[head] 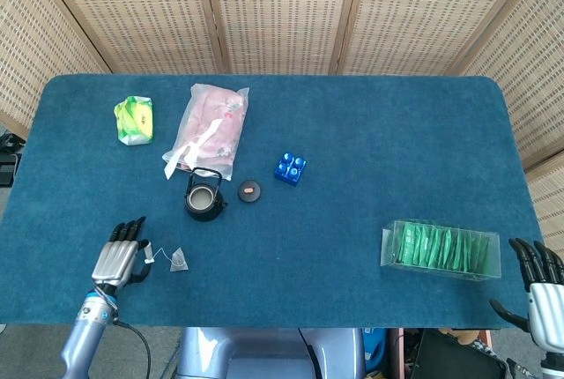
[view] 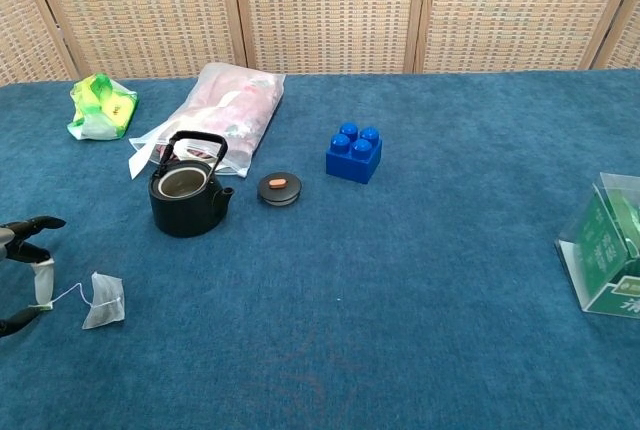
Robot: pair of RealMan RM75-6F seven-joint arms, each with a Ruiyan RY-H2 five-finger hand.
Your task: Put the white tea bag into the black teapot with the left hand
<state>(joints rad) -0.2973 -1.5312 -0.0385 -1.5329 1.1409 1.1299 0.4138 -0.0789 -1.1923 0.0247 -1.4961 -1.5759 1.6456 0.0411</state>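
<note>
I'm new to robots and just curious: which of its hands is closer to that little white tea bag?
The left. The left hand sits just beside the white tea bag, pinching the tag on its string. The right hand is at the table's near right corner, beyond the clear box of green packets.

Open cloth between white tea bag [view: 103, 300] and black teapot [view: 187, 197]
Teapot mouth uncovered, though upright handle arches over it; lid [view: 280, 189] just right of teapot; pink packet [view: 222, 113] close behind; blue brick [view: 353, 154] farther right.
</note>
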